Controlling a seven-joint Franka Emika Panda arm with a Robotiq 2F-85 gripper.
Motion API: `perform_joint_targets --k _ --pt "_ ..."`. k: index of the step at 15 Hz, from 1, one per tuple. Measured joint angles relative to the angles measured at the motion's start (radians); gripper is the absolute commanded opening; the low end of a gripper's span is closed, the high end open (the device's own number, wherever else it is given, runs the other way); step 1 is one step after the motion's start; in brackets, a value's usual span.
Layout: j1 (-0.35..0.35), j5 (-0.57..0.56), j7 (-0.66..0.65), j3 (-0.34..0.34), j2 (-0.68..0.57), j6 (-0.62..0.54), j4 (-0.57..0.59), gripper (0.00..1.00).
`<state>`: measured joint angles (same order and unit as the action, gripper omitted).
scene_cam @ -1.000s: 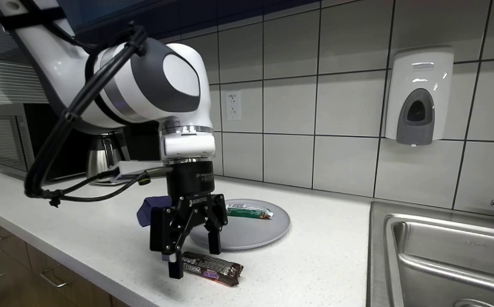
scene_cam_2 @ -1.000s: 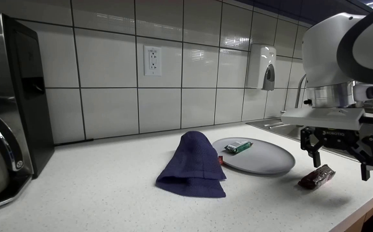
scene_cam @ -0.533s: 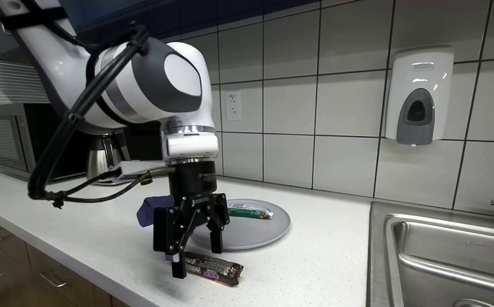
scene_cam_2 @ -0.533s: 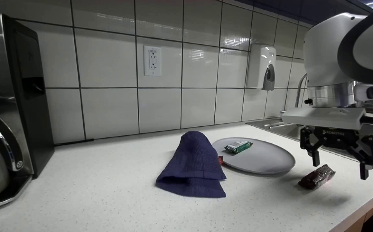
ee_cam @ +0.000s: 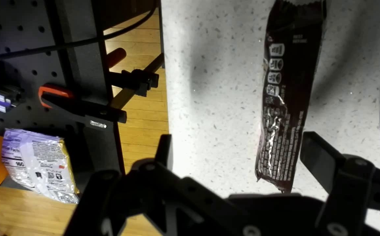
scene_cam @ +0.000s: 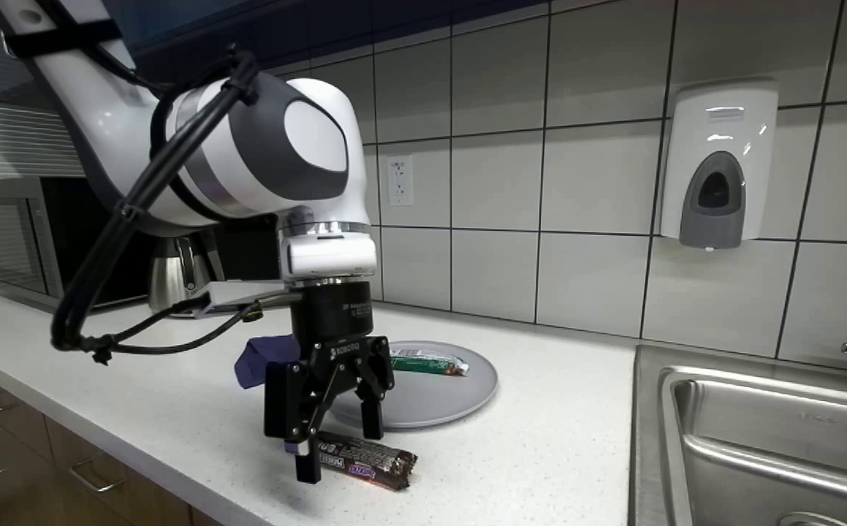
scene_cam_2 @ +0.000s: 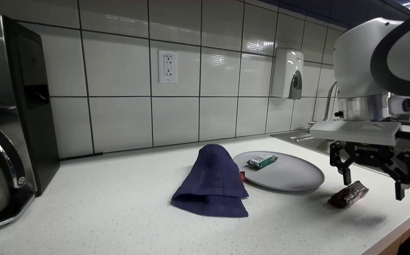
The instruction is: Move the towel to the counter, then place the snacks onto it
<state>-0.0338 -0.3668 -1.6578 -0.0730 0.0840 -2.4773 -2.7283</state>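
The snack bar (ee_cam: pixel 283 114), slim, dark brown and printed in pale text, lies flat on the off-white counter (scene_cam_2: pixel 120 209). My gripper (ee_cam: pixel 238 147) points down above the counter at the bar's near end. Its jaws stand wide apart with nothing gripped. In the wrist view the bar's end shows between the fingers, much closer to the right-hand finger (ee_cam: pixel 319 160). The navy towel (scene_cam_2: pixel 212 184) rests on the counter in a folded, peaked heap. In an exterior view the arm partly covers the towel (scene_cam: pixel 266 358), and a finger hides one end of the bar (scene_cam: pixel 368 464).
A round grey plate (scene_cam: pixel 438 402) holds a green-wrapped bar (scene_cam_2: pixel 262 161). Something small and red (scene_cam_2: pixel 242 176) peeks out between towel and plate. The steel sink (scene_cam: pixel 781 438), coffee machine (scene_cam_2: pixel 17 106) and tiled wall bound the worktop. Its front edge runs near the gripper.
My gripper has barely moved. Its jaws remain wide. Towel, plate and both bars lie where they were.
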Motion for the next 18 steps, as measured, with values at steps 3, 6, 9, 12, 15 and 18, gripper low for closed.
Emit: perform_joint_targets --k 3,6,9,12,15,18 --pt "-0.002 0.0 0.0 -0.001 -0.013 -0.01 0.0 1.0" --pt "-0.003 0.0 0.0 -0.002 -0.023 -0.022 0.001 1.0" --pt "-0.003 0.0 0.0 -0.003 -0.032 -0.033 0.005 1.0" --pt "-0.004 0.0 0.0 -0.004 -0.039 -0.039 0.008 1.0" --pt "-0.004 0.0 0.0 -0.004 -0.048 -0.041 0.013 0.74" --pt "-0.004 0.0 0.0 -0.006 -0.054 -0.042 0.018 0.51"
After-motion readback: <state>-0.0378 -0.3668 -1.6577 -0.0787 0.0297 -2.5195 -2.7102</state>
